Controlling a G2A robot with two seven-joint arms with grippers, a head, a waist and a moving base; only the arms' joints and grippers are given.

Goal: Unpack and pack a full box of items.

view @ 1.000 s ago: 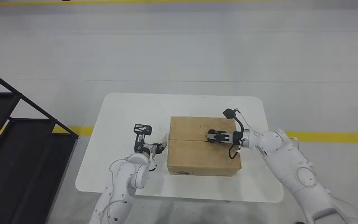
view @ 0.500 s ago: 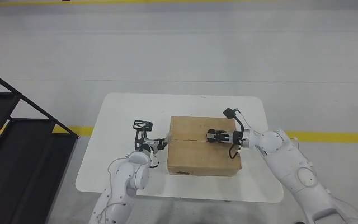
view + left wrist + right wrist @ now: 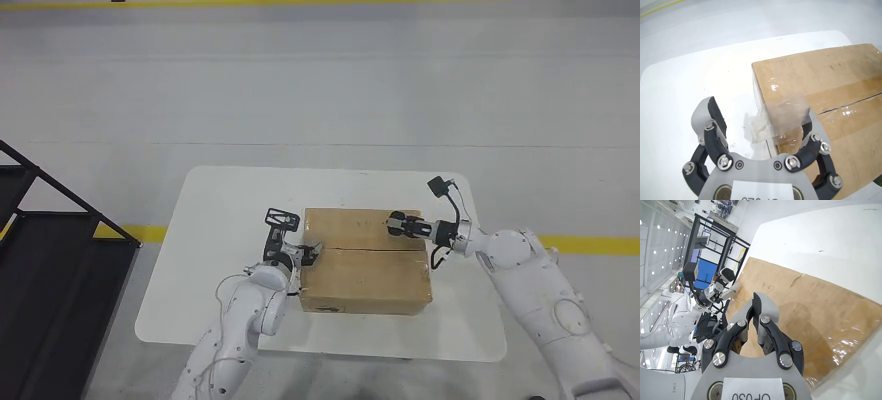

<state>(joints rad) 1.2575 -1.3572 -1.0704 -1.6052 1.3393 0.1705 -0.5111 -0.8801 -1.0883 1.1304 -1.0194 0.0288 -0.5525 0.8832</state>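
Box (image 3: pixel 365 275): brown cardboard, sits on the white table (image 3: pixel 220 215), slightly right of centre. Both top flaps are down, with the seam (image 3: pixel 350 249) running left-right. No shift vs 1 s ago. Black rack (image 3: pixel 50 270) stands off the table's left side, and a yellow line (image 3: pixel 590 243) runs across the floor.

Left arm, big change: 1 s ago it was off the box, over the table just beside the box's left end. Now the left end effector (image 3: pixel 311 249) is up over that end, right at the seam. In the wrist view its fingers (image 3: pixel 716 115) are spread wide with nothing clamped. One pad is over bare table beside the box end. The other is over the box top, partly hidden behind tape.

Right arm: 1 s ago it was on the seam, right of centre. Now the right end effector (image 3: pixel 393 222) has pulled back toward the far right and is over the far flap, off the seam. In the wrist view its fingers (image 3: pixel 762 309) are pressed together over the box top, with nothing visible between them.

Tape (image 3: pixel 785 113): clear strip along the seam. Its end is lifted off the box's left end, crumpled and standing loose between the left fingers. Further along the seam it lies flat on the cardboard.
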